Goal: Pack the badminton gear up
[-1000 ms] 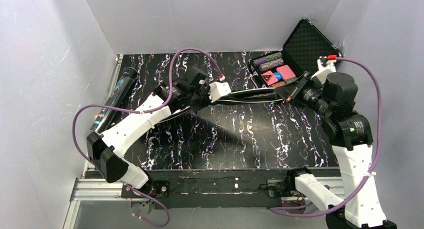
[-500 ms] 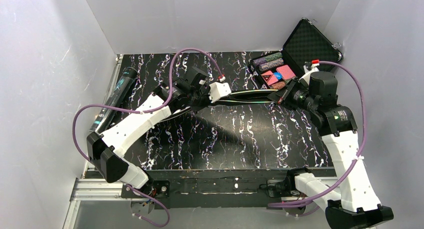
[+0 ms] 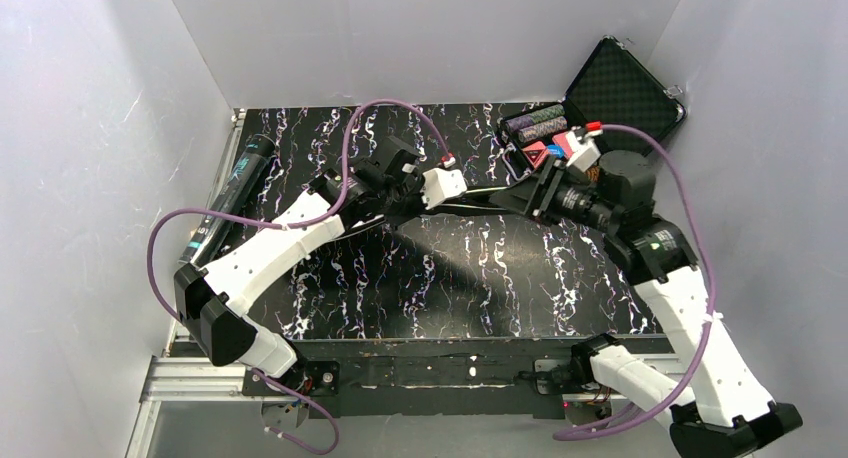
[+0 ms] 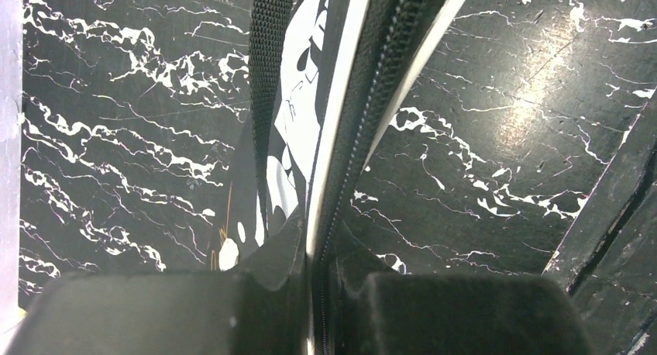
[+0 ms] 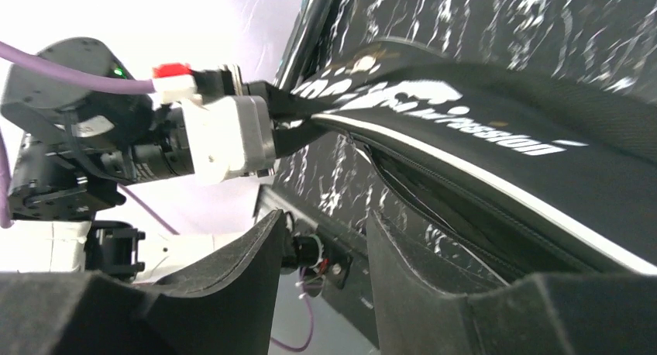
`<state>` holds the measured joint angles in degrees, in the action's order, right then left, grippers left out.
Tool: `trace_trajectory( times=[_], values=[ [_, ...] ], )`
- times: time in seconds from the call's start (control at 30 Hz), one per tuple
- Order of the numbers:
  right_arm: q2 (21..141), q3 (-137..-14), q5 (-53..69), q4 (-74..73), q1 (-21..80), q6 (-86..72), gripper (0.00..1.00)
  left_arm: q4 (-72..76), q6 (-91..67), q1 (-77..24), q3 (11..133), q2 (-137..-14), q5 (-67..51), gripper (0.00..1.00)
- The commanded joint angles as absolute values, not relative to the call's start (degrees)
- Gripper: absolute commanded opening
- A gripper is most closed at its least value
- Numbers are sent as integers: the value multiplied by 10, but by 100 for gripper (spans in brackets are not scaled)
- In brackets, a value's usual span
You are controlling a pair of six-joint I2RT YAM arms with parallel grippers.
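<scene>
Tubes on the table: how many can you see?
1. The black teal-printed tube lies lengthwise along the left edge of the table. Any other could be hidden inside the racket bag.

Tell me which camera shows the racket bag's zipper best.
Left wrist view: the zipper runs up the frame, close enough to show its teeth. The right wrist view shows it as a thin line below the white piping of the bag. In the top view it is too small to tell.
</scene>
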<state>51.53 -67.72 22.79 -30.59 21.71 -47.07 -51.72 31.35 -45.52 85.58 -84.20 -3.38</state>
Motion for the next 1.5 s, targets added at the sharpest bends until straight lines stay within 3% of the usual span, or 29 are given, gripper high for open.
trace_trajectory(
  times=[0.0, 0.53, 1.07, 1.47],
  values=[
    [514, -613, 233, -194, 256, -536, 52, -467, 306, -462, 889, -819, -31, 0],
    [545, -563, 157, -135, 277, -577, 47, -461, 296, -470, 881, -812, -23, 0],
    [559, -541, 175, -95, 288, -569, 31, -461, 277, -479, 883, -813, -31, 0],
    [425, -512, 178, -135, 289, -504, 61, -472, 214, -473, 870, -841, -48, 0]
  ],
)
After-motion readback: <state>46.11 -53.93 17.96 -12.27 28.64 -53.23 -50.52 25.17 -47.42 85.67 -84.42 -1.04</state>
